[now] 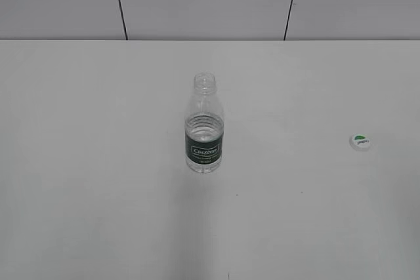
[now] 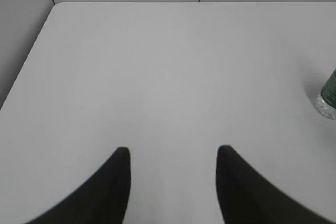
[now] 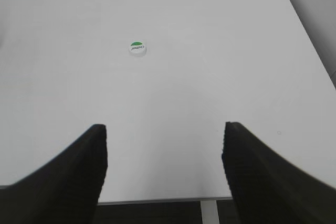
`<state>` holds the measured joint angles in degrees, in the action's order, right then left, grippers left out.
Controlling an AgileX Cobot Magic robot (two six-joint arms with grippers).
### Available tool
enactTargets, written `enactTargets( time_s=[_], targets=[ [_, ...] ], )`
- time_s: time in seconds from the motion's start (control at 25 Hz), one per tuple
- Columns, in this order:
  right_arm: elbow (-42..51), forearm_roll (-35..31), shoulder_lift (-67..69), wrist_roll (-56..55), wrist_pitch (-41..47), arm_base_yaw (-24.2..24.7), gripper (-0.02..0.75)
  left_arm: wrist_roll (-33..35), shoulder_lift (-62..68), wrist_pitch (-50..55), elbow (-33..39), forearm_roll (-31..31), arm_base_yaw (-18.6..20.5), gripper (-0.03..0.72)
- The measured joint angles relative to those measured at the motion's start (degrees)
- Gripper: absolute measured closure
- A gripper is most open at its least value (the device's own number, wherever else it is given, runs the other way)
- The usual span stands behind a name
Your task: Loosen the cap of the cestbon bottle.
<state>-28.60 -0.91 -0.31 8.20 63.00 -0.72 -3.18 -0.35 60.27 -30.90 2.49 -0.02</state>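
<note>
I noted the cestbon bottle (image 1: 205, 126) upright mid-table, uncapped, probably light, thin-walled, best held at its label; the cap (image 1: 359, 141) lay far right; left gripper (image 2: 173, 153) half open and right gripper (image 3: 164, 129) wide open, both empty.

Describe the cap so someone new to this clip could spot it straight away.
On the white table, start from the open-necked clear bottle standing upright at the centre and look far to the right. The cap lies there alone, flat on the table, apart from the bottle. It is a small round white disc with a green half and tiny lettering.
</note>
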Motion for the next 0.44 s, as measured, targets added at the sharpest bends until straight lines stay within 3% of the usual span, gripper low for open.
enactTargets(
  time_s=[0.44],
  targets=[
    [0.0,0.1,0.0,0.0,-0.1,0.0,0.209,0.0,0.0,0.0,0.0,0.0,0.0,0.391]
  ],
)
